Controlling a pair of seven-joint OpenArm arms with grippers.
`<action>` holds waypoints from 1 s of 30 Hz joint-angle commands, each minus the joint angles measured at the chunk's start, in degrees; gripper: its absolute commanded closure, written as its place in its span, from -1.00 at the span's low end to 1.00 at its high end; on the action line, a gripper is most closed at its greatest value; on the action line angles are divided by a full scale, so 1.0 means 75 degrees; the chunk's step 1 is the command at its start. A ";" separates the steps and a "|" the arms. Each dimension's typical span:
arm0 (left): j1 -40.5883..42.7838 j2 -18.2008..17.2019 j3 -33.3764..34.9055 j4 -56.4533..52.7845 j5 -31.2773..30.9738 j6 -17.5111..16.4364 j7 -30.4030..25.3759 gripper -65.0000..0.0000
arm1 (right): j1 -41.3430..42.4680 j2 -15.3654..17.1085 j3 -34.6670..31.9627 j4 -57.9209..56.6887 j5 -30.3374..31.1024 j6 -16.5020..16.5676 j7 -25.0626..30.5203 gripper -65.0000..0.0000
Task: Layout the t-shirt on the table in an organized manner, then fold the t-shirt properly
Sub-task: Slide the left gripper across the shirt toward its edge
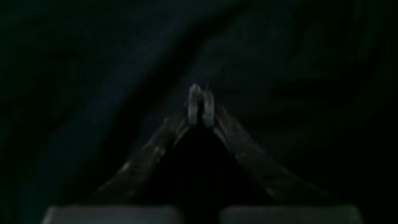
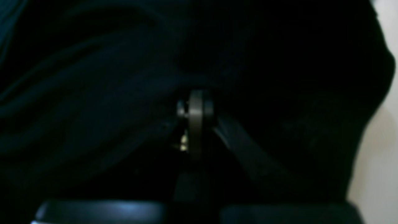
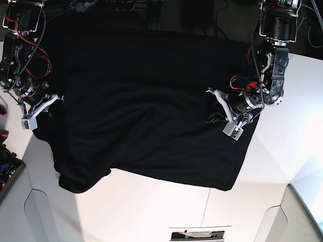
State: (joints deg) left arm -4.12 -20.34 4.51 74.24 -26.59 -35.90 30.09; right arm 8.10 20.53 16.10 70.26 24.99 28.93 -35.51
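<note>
1. Nearest the base camera, the bare white table (image 3: 151, 212) shows along its front edge.
2. The black t-shirt (image 3: 146, 106) lies spread over the table's middle and reaches toward the far edge, its print not visible.
3. The left pincer (image 3: 214, 106) is raised above the shirt's edge at the base view's right; its tips (image 1: 200, 104) are pressed together over the cloth.
4. The right pincer (image 3: 48, 101) is at the opposite shirt edge, tips (image 2: 196, 118) closed above dark fabric.
</note>
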 commanded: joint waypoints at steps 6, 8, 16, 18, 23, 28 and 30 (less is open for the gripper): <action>-0.0364 -0.0058 -0.0026 -0.0565 0.0157 0.0096 0.0105 1.00 | 0.0985 0.0117 0.0015 -0.0662 -0.0102 -0.0082 -0.0052 1.00; -0.0385 -0.0061 -0.0026 -0.0583 0.0163 0.0096 0.0070 1.00 | 0.1119 0.0117 0.0015 -0.0877 -0.0105 -0.0079 -0.0050 1.00; -0.0676 -0.0032 -0.0026 -0.1014 0.0440 0.0105 -0.0131 1.00 | 0.1294 0.0119 0.0015 -0.1201 -0.0484 -0.0082 0.0411 1.00; -0.0851 0.0026 -0.0026 -0.1294 0.0440 0.0128 -0.0131 1.00 | 0.1314 0.0119 0.0015 -0.1207 -0.0498 -0.0082 0.0487 1.00; -0.1352 0.0119 -0.0026 -0.1880 0.0440 0.0251 -0.0131 1.00 | 0.1591 0.0119 0.0015 -0.1378 -0.0831 -0.0082 0.0597 1.00; -0.1746 0.0169 -0.0026 -0.2328 0.0472 0.0329 -0.0131 1.00 | 0.2052 0.0114 0.0015 -0.1996 -0.0822 -0.0079 0.0831 1.00; -0.1830 0.0187 -0.0026 -0.2498 0.0475 0.0329 -0.0157 1.00 | 0.2270 0.0114 0.0015 -0.2320 -0.0825 -0.0061 0.0880 1.00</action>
State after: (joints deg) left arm -17.30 -18.22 4.43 55.57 -25.58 -35.29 26.87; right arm 23.70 20.47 16.01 52.10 18.59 28.75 -29.98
